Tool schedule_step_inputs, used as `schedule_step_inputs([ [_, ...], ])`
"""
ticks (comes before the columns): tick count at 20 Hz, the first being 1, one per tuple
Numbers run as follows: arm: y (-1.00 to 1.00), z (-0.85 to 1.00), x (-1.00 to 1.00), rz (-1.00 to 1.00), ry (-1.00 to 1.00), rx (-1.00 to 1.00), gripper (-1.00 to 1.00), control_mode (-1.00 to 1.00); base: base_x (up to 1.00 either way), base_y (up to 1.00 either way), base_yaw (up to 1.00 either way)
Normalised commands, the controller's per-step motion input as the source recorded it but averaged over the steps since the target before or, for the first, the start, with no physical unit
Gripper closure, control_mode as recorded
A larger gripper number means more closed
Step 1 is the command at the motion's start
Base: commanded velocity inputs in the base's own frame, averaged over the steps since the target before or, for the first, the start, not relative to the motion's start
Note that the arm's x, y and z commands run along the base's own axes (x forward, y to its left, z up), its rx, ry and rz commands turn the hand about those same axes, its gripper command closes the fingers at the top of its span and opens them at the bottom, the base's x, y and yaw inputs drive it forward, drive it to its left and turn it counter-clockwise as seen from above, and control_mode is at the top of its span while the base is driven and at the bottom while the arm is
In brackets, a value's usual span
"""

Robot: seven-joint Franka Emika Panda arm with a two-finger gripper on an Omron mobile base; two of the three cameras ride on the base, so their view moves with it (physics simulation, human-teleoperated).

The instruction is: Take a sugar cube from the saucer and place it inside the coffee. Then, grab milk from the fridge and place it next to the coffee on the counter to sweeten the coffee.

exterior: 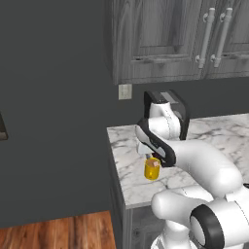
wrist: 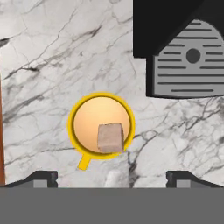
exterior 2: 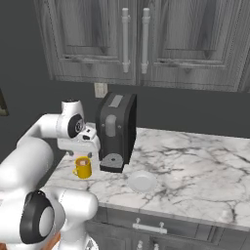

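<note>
**Sugar cube at the mug mouth, gripper open above it**

The gripper (wrist: 112,177) is seen spread wide in the hand view, with its two dark fingertips (wrist: 41,178) far apart at the bottom edge and nothing held between them. The yellow mug (wrist: 101,126) is seen from straight above, filled with light brown coffee, its short handle pointed toward the lower left of that view. The sugar cube (wrist: 110,137) is seen over the lower right part of the mug opening, against the rim; whether it is already in the liquid or still in the air cannot be told.

In the left base view the mug (exterior: 151,169) is placed on the marble counter (exterior: 219,133), near its left end, with the cube (exterior: 153,163) visible at its top, directly under the white hand. In the right base view the mug (exterior 2: 82,167) is found just left of the black coffee machine (exterior 2: 117,131), close to its grey drip tray. The saucer (exterior 2: 142,181) is laid on the counter (exterior 2: 195,166) to the right of the mug, in front of the machine. Grey wood-grain cabinets (exterior 2: 141,41) are hung above.
</note>
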Motion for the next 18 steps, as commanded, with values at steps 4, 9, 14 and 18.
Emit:
schedule_step_inputs([
  [4,0.00,0.19,-0.26,-0.05,0.00,0.00,-1.00,-1.00,0.00,0.00,0.00],
  [9,-0.09,0.19,-0.60,-0.01,-0.08,0.05,-1.00,-1.00,0.00,0.00,0.00],
  [14,0.07,0.38,-0.72,-0.03,-0.14,0.00,-1.00,-1.00,0.00,0.00,0.00],
  [18,0.00,0.58,-0.83,0.00,-0.21,0.00,-1.00,-1.00,0.00,0.00,0.00],
])
